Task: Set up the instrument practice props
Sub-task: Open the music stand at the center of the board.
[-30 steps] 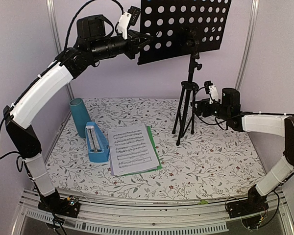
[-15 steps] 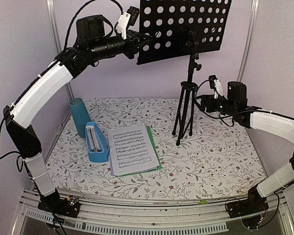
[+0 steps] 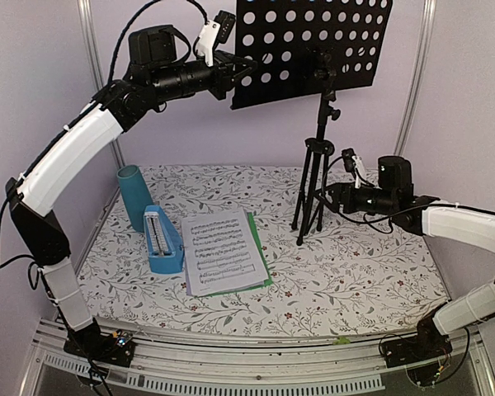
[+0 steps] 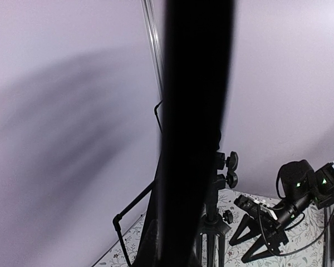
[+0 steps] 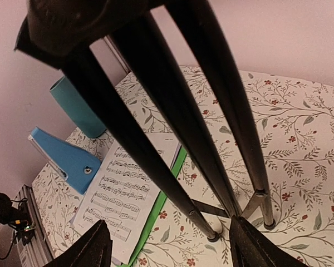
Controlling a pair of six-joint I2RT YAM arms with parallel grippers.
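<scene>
right gripper (image 3: 330, 198) had reached toward the stand (image 3: 320, 124) legs at centre right, its jaws wide apart and holding nothing. i saw the left gripper (image 3: 238, 73) clamped on the desk (image 3: 330, 33) edge, upper centre. pages (image 3: 223, 252) and metronome (image 3: 161, 243) lay lower left.

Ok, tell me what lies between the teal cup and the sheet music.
The blue metronome lies between the teal cup and the sheet music; the top view shows it.

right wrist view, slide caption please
Open right gripper faces the music stand's tripod legs, sheet music and blue metronome lying beyond
</scene>
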